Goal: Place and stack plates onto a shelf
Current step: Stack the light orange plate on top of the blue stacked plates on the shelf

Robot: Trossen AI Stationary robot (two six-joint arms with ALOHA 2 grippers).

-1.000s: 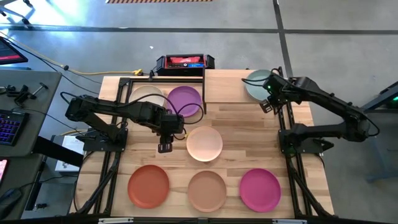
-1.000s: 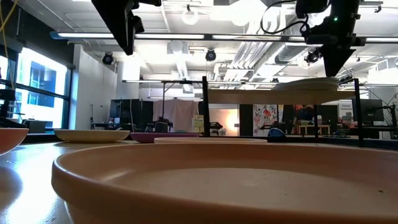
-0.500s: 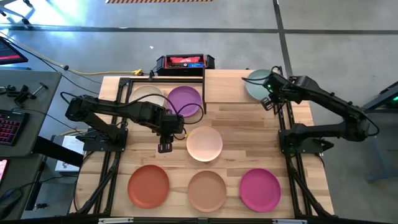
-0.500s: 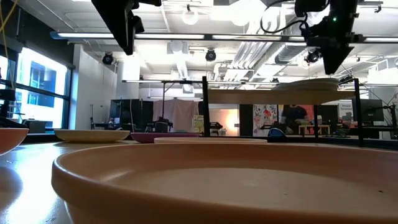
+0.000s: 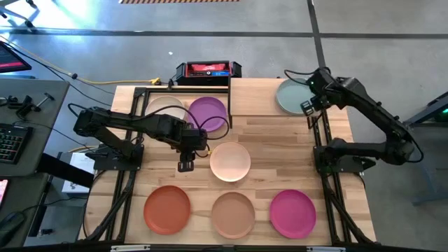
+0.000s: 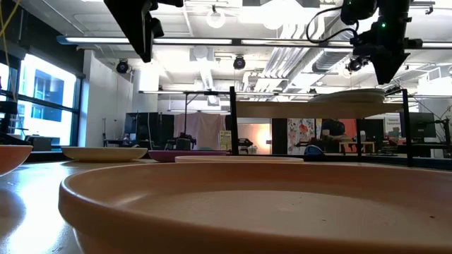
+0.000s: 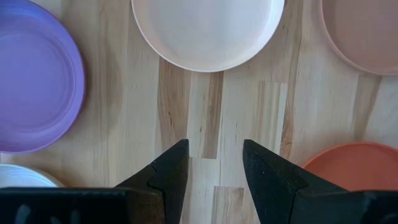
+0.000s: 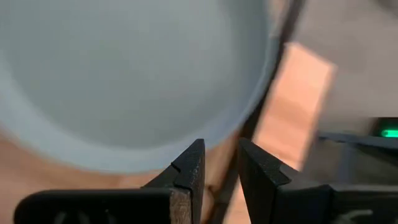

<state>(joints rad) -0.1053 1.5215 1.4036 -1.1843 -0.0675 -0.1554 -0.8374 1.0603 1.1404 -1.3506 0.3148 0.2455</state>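
The pale teal plate (image 5: 289, 96) lies on the shelf (image 5: 255, 96) at the table's (image 5: 280, 154) far right. The right gripper (image 5: 306, 106) hovers over that plate's near right rim; in the right wrist view its fingers (image 8: 189, 167) stand a narrow gap apart with nothing between them. The left gripper (image 5: 185, 165) hangs over bare tabletop just left of the pink plate (image 5: 230, 161), jaws parted and empty, as the left wrist view shows. The cream plate (image 5: 165, 108) and purple plate (image 5: 208, 114) sit side by side at the far left, seemingly under a black frame. Along the near edge lie the rust plate (image 5: 167, 208), the tan plate (image 5: 233, 214) and the magenta plate (image 5: 292, 213). A black and red box (image 5: 208, 70) stands behind the table; it carries a label too small to read.
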